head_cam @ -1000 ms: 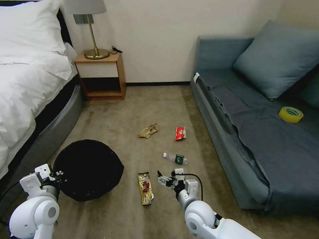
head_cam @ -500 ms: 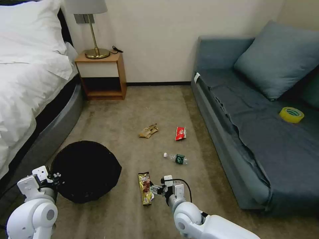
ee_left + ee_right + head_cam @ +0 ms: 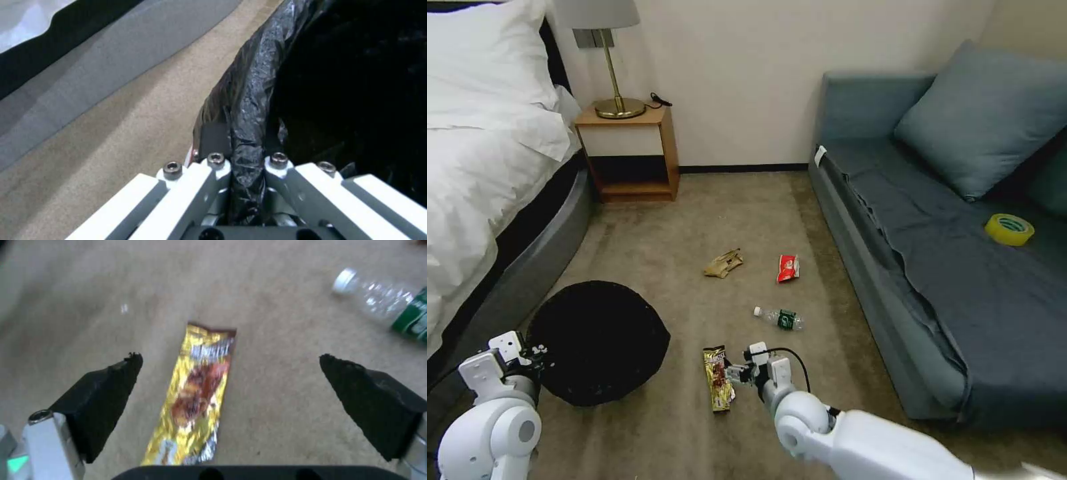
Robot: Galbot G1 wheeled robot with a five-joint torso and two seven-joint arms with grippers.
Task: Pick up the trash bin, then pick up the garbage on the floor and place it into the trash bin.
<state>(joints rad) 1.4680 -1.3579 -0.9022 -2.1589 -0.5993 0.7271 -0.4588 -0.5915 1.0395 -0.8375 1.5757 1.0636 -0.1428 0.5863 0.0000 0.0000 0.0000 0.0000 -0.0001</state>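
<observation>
Snack wrapper (image 3: 195, 396) between spread right gripper (image 3: 231, 360) fingers (image 3: 106, 393).

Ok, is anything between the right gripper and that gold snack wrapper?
Nothing visible. The right gripper hovers open over the snack wrapper, bare carpet either side; the bottle lies off to one side, clear of the fingers.
</observation>
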